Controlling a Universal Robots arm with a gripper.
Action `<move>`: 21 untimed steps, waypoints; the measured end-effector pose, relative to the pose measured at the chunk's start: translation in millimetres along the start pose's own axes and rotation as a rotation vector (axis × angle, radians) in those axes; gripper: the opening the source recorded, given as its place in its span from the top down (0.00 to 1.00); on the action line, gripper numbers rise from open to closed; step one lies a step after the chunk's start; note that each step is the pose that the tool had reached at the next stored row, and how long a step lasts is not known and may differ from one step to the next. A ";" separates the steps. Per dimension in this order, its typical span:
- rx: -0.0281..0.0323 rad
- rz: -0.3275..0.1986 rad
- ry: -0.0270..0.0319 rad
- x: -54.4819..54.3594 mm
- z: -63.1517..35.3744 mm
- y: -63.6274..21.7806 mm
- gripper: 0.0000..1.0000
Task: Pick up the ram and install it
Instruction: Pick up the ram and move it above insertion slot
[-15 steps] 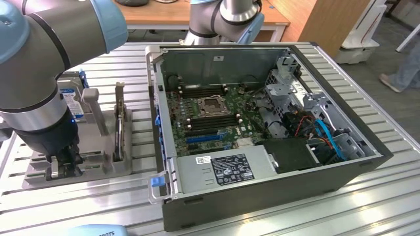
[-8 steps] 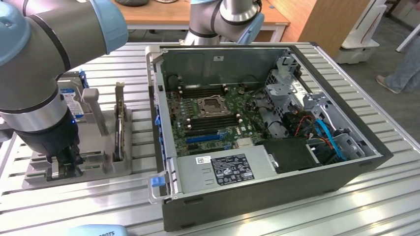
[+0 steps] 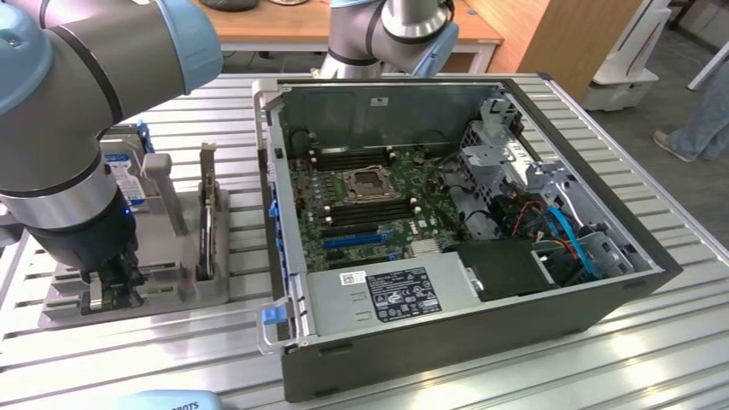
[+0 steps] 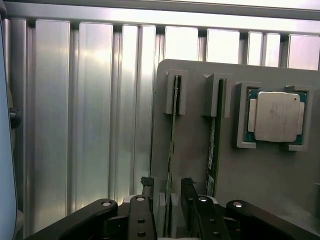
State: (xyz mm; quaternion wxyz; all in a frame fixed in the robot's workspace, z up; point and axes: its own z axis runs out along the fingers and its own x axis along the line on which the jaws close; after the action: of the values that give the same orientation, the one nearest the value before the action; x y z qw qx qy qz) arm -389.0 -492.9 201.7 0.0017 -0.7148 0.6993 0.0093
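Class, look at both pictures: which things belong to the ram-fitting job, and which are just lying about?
Belongs to the job: gripper, open, astride the ram stick; motherboard in the open computer case.
Just lying about: processor chip; hard drive; second green stick in the next holder.

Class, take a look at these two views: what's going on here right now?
The robot arm's pincer hangs low over a gray parts holder beside an open computer case. The pincer is open and straddles one end of a ram stick standing on edge in its slot, the one farther from the processor chip. A second stick stands between them. The ram stick is not yet gripped or lifted.
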 end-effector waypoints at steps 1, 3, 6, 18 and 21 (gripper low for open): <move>0.0000 0.000 0.0000 0.0 0.0 0.0 0.65; 0.0000 0.000 0.0000 0.0 0.0 0.0 0.66; 0.0000 0.000 0.0000 0.0 0.0 0.0 0.73; 0.0000 0.000 0.0000 -0.3 0.1 0.5 0.73; 0.0000 0.000 -0.0001 -0.4 0.2 0.9 0.73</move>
State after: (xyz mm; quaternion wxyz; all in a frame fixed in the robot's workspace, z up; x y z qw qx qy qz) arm -389.9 -492.5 201.6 0.0017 -0.7148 0.6993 0.0093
